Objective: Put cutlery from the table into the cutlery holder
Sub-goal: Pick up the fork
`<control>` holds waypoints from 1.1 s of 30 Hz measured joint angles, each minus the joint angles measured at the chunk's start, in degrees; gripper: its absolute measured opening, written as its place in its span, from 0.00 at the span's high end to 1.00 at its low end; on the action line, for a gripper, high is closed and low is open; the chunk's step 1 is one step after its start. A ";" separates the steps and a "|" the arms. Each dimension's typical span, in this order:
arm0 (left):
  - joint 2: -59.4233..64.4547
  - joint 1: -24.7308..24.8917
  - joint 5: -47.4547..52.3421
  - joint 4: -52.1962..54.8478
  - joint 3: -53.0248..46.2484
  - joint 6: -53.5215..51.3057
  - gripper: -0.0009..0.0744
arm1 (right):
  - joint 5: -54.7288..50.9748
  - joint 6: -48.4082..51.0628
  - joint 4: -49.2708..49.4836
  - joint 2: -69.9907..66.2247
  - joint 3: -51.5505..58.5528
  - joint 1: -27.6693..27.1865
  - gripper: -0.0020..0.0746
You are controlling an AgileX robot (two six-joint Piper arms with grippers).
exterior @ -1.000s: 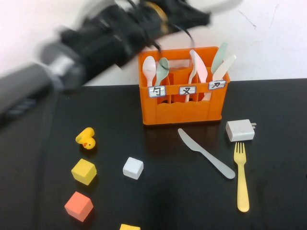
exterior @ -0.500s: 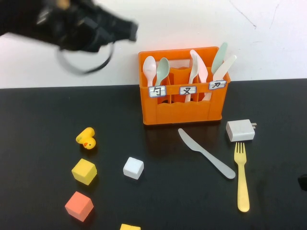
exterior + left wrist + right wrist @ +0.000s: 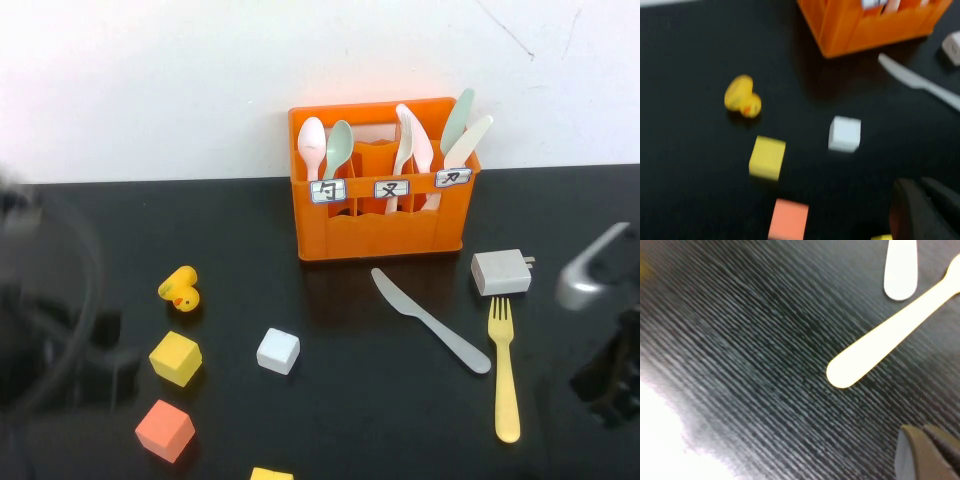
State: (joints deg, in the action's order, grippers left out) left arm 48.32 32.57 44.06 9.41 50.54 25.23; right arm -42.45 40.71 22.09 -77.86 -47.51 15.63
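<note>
Left tool (image 3: 922, 210) and right tool (image 3: 927, 452) closed (empty), well above table (image 3: 330, 400)

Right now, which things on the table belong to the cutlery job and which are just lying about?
Job: grey knife, yellow fork, orange holder, left gripper well above the table's left, right gripper above its right, both shut, empty.
Lying about: toy duck, white cube, yellow cube, orange cube, charger.

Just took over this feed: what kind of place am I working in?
Probably a lab test bench, not a kitchen: a bare black table against a plain white wall, set with an orange cutlery holder, coloured cubes and a toy duck. The left gripper and right gripper are shut near the table's sides.
</note>
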 joint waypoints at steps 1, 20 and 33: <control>-1.48 0.00 -0.87 0.00 -2.41 0.12 0.99 | -0.03 -2.33 -1.88 -1.56 -1.05 1.34 0.98; -9.79 0.00 -7.79 11.13 -19.81 23.58 0.99 | 2.61 -40.71 -23.61 -22.86 -19.79 12.31 0.59; -9.79 0.00 -6.69 14.54 -19.94 24.50 0.99 | 1.65 -52.50 -29.64 -31.18 -21.17 12.31 0.44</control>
State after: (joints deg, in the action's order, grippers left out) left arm 38.52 32.57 37.37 23.95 30.60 49.73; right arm -40.81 -11.79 -7.55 -109.04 -68.68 27.94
